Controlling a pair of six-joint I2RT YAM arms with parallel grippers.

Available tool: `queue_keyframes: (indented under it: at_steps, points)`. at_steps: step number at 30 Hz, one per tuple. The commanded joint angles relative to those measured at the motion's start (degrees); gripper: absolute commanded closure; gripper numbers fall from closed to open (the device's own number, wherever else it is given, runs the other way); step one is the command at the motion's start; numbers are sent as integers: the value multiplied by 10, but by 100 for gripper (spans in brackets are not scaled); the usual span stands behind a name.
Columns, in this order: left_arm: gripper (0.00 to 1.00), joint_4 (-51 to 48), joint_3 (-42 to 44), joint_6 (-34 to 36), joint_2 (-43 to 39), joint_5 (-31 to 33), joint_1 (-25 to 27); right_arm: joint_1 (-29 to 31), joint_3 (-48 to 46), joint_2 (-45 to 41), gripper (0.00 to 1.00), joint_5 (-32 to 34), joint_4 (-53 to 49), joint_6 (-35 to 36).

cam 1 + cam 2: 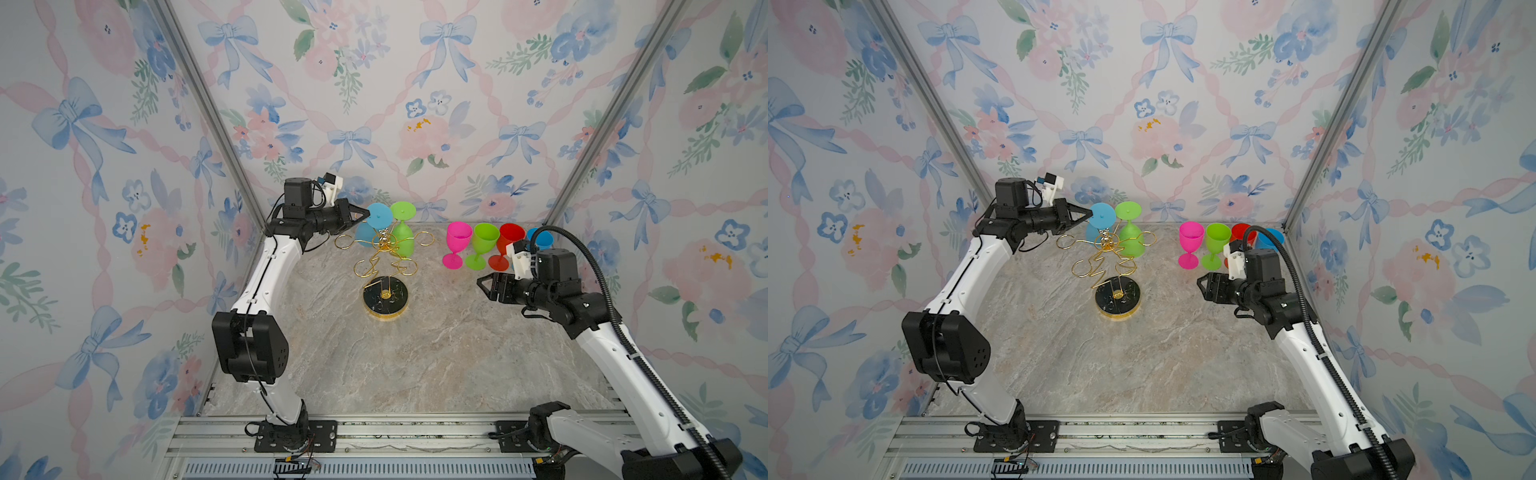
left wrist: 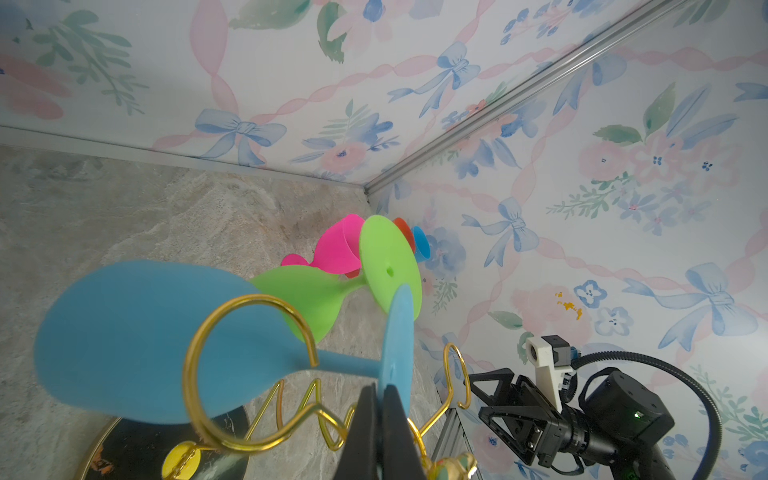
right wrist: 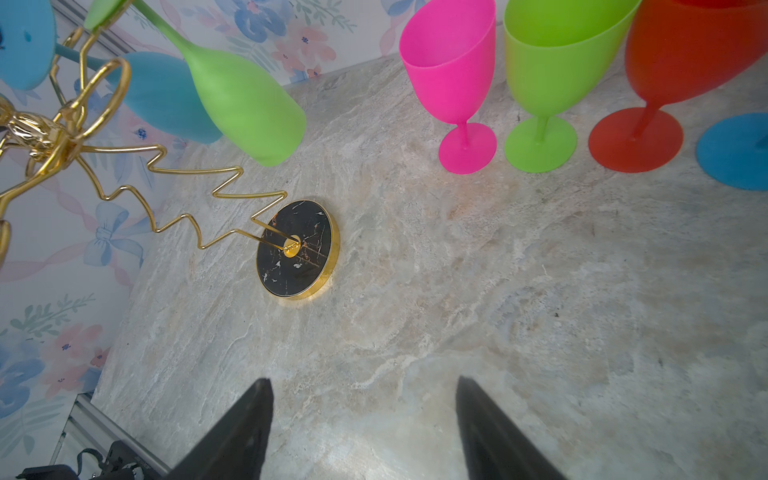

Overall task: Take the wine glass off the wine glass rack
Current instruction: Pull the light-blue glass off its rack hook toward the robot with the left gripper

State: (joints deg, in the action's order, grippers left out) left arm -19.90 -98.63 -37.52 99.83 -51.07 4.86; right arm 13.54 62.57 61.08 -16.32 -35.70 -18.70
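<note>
At the far middle of the marble-patterned table (image 1: 415, 353), the wine glass rack (image 1: 385, 301) stands on its round black base, with gold wire arms spreading from the central post. Two glasses hang bowl-down from it in both top views: the blue wine glass (image 1: 376, 216) at about 11 o'clock of the post and the hanging green wine glass (image 1: 404, 243) at about 1 o'clock. The four other loops are bare.

The left gripper (image 2: 380, 392) reaches in from 9 o'clock. Its jaws are pressed together on the edge of the blue wine glass's flat foot, as the left wrist view shows. The stem appears seated in the wire, though which loop carries it cannot be told.

The right gripper (image 3: 365, 388) hovers over bare table at about 3 o'clock of the base, jaws wide apart and holding nothing.

At 2 to 3 o'clock of the rack, four glasses stand upright in a row: pink glass (image 1: 457, 241), standing green glass (image 1: 484, 241), red glass (image 1: 510, 236) and standing blue glass (image 1: 545, 240).

Progress, as judged: these four are probably already unloaded. The blue wine glass is gripped but not yet freed, so its stem must be slid out of the wire and the glass set down. The hanging green wine glass would follow.
</note>
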Motion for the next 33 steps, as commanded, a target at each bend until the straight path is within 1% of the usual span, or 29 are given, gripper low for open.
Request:
queue_keyframes:
  at_steps: [1,17,19,25,30,33]
  points:
    - [100,-2,-26,3,20,-11,1,-4,-6,-5,28,-4,8,-5]
    - [100,-2,-117,-8,87,-17,0,-4,-9,-6,28,-2,7,-6]
    - [100,-1,-123,-7,92,-10,-3,-4,-10,-7,28,-2,8,-7]
    - [100,-2,-149,-10,99,40,-25,-4,-11,-4,28,-7,14,-12]
    - [100,-1,-172,-19,101,61,-52,-4,-16,-2,28,-10,20,-16]
    - [100,-1,-173,-23,95,72,-71,-3,-18,-2,28,-13,24,-21]
